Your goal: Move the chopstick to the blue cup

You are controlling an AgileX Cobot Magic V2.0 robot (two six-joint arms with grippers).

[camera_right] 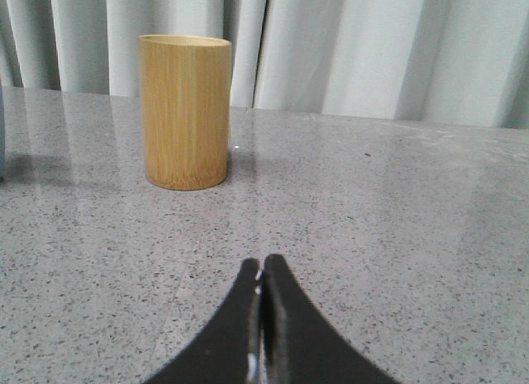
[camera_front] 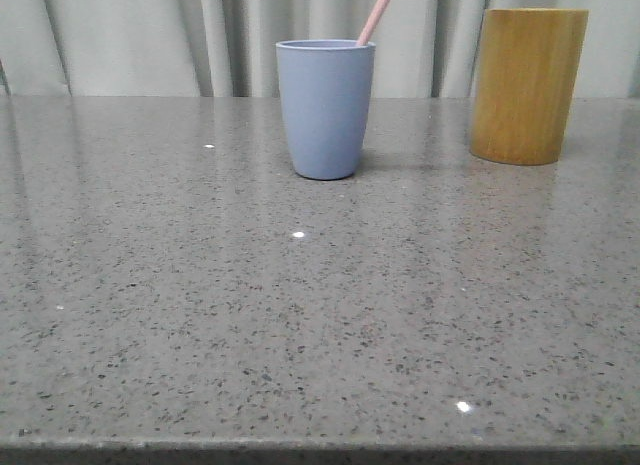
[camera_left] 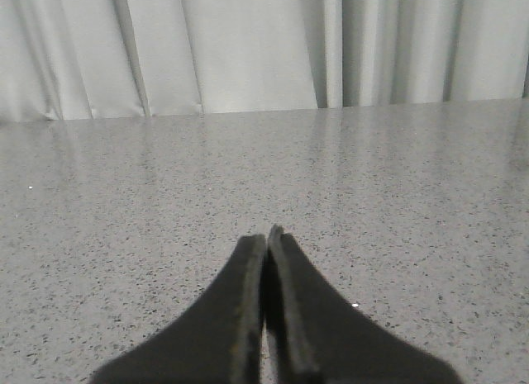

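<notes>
The blue cup (camera_front: 325, 108) stands upright at the back middle of the table in the front view. A pale pink chopstick (camera_front: 376, 14) leans out of its rim to the right, and its top runs out of the frame. Neither arm shows in the front view. In the left wrist view my left gripper (camera_left: 268, 235) is shut with nothing between its fingers, low over bare table. In the right wrist view my right gripper (camera_right: 262, 264) is likewise shut and empty, some way short of the wooden cup.
A tall tan wooden cup (camera_front: 527, 84) stands at the back right, and the same wooden cup (camera_right: 185, 110) shows in the right wrist view. Pale curtains (camera_front: 140, 35) hang behind the grey speckled table (camera_front: 320, 315), whose front edge runs along the bottom.
</notes>
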